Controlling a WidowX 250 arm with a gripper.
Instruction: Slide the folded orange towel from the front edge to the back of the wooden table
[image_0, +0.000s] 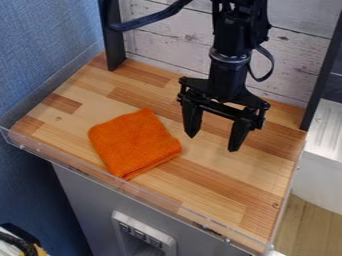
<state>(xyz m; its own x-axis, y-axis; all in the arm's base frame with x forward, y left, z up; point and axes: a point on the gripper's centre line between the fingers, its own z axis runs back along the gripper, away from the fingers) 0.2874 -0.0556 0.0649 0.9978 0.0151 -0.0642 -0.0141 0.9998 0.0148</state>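
My gripper (212, 143) hangs down over the right half of the wooden work surface (234, 182), its two black fingers spread wide apart with nothing between them. An orange cloth (133, 142), folded into a rough square, lies flat on the wood left of centre. The cloth is to the left of the gripper, close to the left finger but apart from it in this view.
A low clear barrier (153, 196) runs along the front edge. White wooden boards (167, 37) stand behind, with black posts at the back left and right. A blue panel (40, 45) is on the left.
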